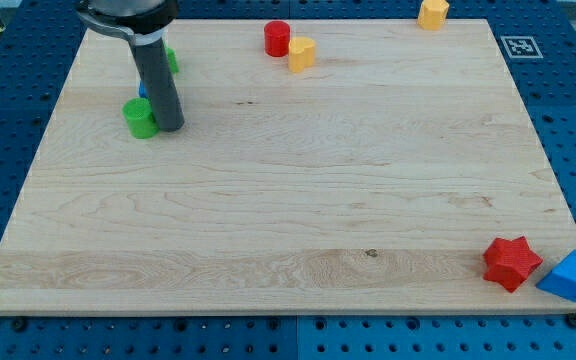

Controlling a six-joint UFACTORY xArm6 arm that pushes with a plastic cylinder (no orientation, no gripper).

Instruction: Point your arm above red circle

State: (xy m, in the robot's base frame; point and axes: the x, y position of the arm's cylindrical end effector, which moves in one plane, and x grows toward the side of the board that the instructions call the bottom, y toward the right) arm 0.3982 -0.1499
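Note:
The red circle block point(277, 38) sits near the view's top, a little left of centre, touching a yellow block point(301, 53) on its right. My tip point(169, 126) rests on the board at the view's upper left, well to the left of and below the red circle. A green round block point(140, 117) lies right beside the tip on its left. Another green block point(171, 60) and a bit of a blue block point(143, 90) show behind the rod, mostly hidden.
A yellow block point(433, 13) sits at the board's top edge on the right. A red star block point(511, 263) and a blue triangular block point(569, 277) lie at the bottom right corner. The wooden board point(288, 200) sits on a blue perforated table.

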